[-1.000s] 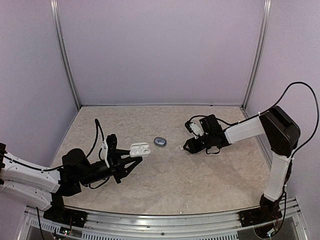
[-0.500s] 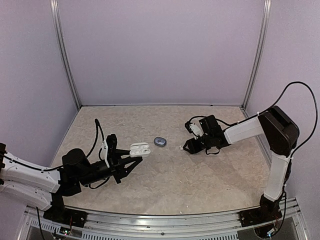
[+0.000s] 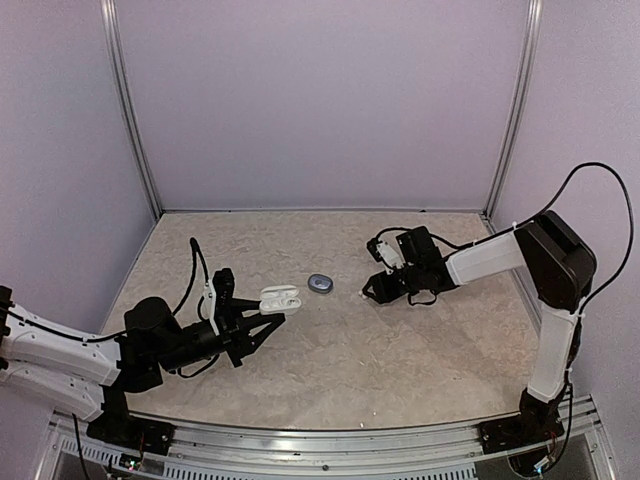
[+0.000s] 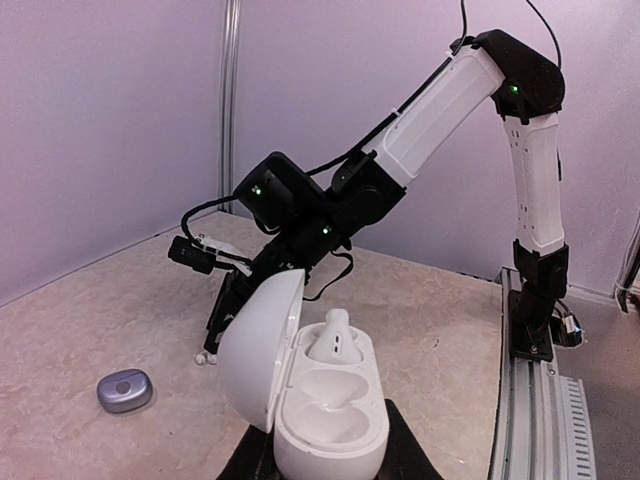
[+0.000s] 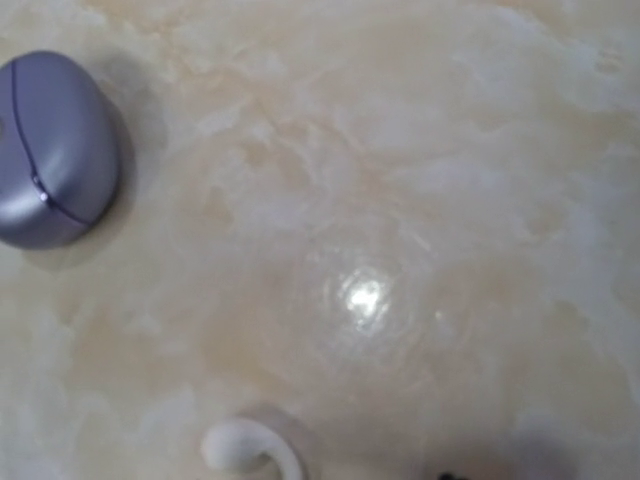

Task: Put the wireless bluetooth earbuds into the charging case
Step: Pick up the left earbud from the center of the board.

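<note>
My left gripper [image 3: 268, 308] is shut on the white charging case [image 4: 330, 400], gripping its base, and holds it above the table. The lid [image 4: 258, 345] stands open. One cream-white earbud [image 4: 335, 338] sits in the far slot and the near slot is bare. A second white earbud [image 3: 360, 296] lies on the table. My right gripper [image 3: 371, 291] hovers just right of it, jaws apart, nothing between them. In the right wrist view this earbud [image 5: 248, 450] shows at the bottom edge and no fingers are in view.
A closed grey pebble-shaped case [image 3: 321, 284] lies on the table between the two arms, left of the loose earbud. It also shows in the right wrist view as the grey case [image 5: 55, 150] at upper left. The enclosure's walls surround the marble-patterned table [image 3: 330, 370].
My right gripper has edged a little left, closer to the loose earbud. The left arm and the case have stayed put.
</note>
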### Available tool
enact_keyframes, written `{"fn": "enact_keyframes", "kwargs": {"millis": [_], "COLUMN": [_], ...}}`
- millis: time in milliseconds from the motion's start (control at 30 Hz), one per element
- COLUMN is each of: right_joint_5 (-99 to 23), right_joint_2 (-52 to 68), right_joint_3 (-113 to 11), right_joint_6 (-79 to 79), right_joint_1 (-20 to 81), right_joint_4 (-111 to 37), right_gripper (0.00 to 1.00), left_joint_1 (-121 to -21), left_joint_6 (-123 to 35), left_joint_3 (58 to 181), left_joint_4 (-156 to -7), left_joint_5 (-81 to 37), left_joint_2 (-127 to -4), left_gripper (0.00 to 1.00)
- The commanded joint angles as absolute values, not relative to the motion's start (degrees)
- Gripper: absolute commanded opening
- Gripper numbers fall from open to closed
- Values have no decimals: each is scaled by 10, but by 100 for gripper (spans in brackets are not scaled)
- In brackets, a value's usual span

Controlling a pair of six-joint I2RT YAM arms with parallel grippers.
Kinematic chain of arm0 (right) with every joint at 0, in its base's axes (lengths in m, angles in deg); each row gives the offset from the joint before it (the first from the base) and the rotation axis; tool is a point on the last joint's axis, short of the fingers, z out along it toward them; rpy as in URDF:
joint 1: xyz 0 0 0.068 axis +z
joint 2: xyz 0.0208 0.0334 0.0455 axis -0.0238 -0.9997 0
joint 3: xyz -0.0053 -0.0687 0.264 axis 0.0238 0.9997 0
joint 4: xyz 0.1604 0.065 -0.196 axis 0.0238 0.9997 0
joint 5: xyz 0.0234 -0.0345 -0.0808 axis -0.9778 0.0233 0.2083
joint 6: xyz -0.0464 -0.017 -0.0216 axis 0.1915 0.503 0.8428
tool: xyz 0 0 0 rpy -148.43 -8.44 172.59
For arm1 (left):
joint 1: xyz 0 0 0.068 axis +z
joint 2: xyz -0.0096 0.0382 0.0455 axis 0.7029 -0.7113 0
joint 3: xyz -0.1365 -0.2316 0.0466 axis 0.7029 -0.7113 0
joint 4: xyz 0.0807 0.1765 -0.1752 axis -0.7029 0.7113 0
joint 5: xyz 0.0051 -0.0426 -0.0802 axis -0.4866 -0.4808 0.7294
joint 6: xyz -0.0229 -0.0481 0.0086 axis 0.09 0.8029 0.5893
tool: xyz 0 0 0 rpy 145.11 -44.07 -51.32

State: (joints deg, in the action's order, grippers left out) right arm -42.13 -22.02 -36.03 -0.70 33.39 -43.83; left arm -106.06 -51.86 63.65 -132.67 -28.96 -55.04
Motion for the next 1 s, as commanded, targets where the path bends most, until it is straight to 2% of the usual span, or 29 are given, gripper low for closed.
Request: {"fn": "enact_keyframes", "kwargs": {"millis": [0, 300, 500, 833, 933, 967], "right_joint_5": [-434, -440, -459, -478, -477, -474], "right_joint_2": [-235, -249, -252, -246, -235, -232], "right_joint_3": [-370, -381, -379, -371, -366, -366], "right_joint_6": [-9, -4, -7, -12, -14, -14], "right_joint_1": [330, 330, 330, 331, 331, 331], "right_joint_4": [-443, -437, -436, -440, -445, -446], "right_gripper": [50, 46, 32, 27, 29, 32], "left_joint_1": [-1056, -1054, -1052, -1050, -1051, -1051], "left_joint_6": [-529, -530, -531, -530, -530, -530], "left_joint_3": [638, 642, 646, 650, 649, 650], "left_joint_4": [-1344, -1345, -1344, -1345, -1345, -1344], "left_joint_5": [-281, -277, -275, -266, -266, -266], "left_joint_2": [-554, -559, -562, -570, -569, -568], "left_gripper": [3, 3, 3, 3, 3, 3]}}
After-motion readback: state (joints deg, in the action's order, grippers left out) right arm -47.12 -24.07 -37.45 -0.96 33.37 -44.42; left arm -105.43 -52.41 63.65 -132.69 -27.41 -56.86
